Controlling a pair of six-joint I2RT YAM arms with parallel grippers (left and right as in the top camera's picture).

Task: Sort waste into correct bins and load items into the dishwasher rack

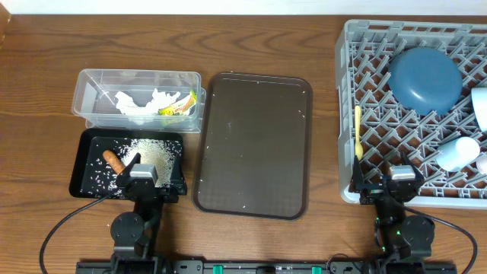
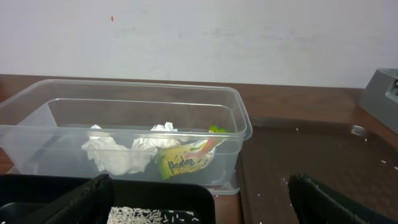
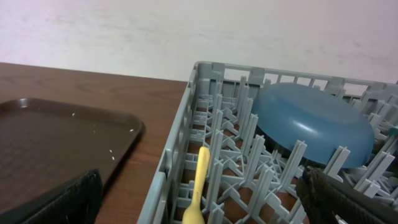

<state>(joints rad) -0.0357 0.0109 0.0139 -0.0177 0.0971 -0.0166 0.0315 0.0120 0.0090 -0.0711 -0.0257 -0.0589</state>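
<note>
Crumpled white paper scraps [image 1: 141, 106] [image 2: 115, 152] and a yellow-green wrapper [image 1: 176, 107] [image 2: 183, 158] lie in the clear tub [image 1: 91, 80] [image 2: 143, 87]. The black tray [image 1: 84, 179] [image 2: 155, 190] holds rice [image 1: 148, 152] [image 2: 143, 216] and a brown sausage [image 1: 114, 160]. My left gripper [image 1: 156, 173] [image 2: 202, 208] hangs open over the tray's right part, holding nothing. In the grey rack [image 1: 365, 46] [image 3: 180, 143] are a dark blue bowl [image 1: 424, 78] [image 3: 311, 121], a pale yellow spoon [image 1: 358, 131] [image 3: 200, 180] and a white cup [image 1: 459, 152]. My right gripper [image 1: 389, 181] [image 3: 199, 205] stands open over the rack's near edge, empty.
A brown serving tray [image 1: 255, 144] [image 2: 298, 155] [image 3: 50, 137] lies between the bins and the rack, with a few stray rice grains on it. A white item [image 1: 481, 106] sits at the rack's right edge. Both arm bases stand at the table's front edge.
</note>
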